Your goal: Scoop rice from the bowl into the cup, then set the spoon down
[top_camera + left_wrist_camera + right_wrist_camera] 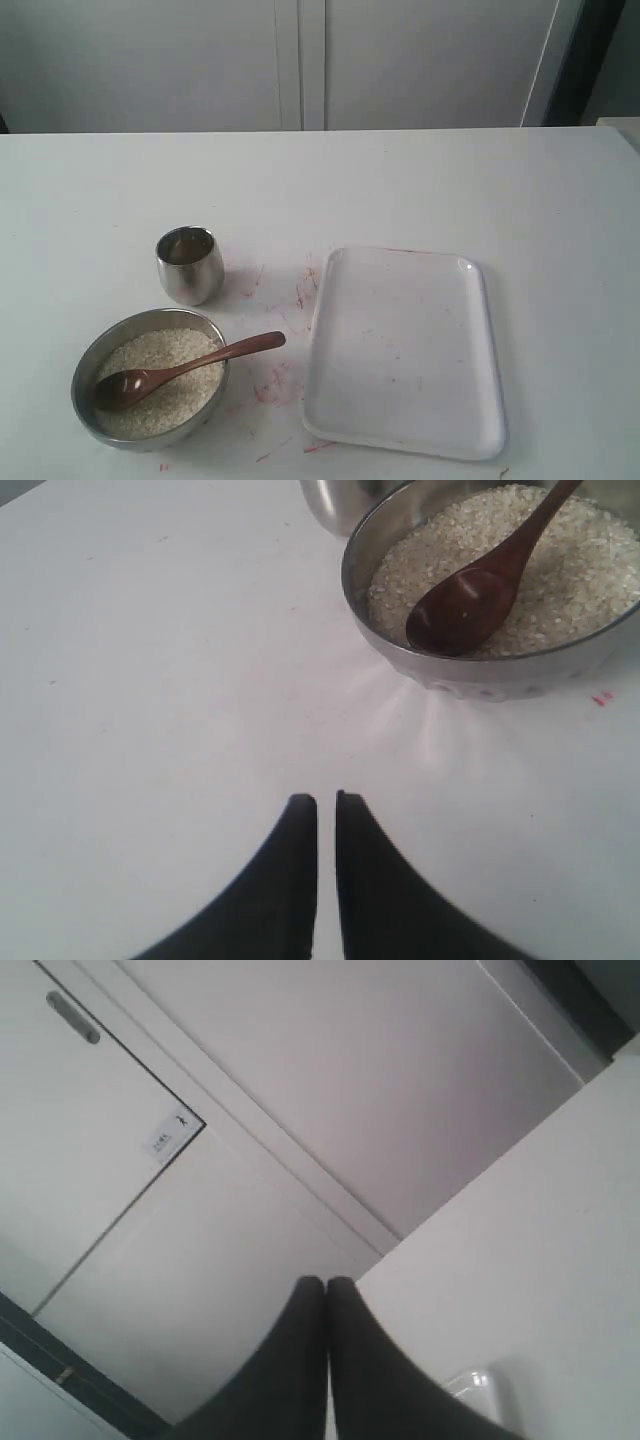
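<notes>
The bowl (104,424) stands on the desk (500,190) near its front left corner and is filled with rice (172,402). The spoon (190,365) lies in the rice, with its handle resting over the rim on the side facing the white tray (405,350). The cup (190,265) stands upright just behind the bowl. The left tool (326,800) hovers over bare desk near the bowl, its fingers almost pressed together and holding nothing. The right tool (326,1282) is pressed together, empty, and aimed at the cabinet doors (200,1080).
</notes>
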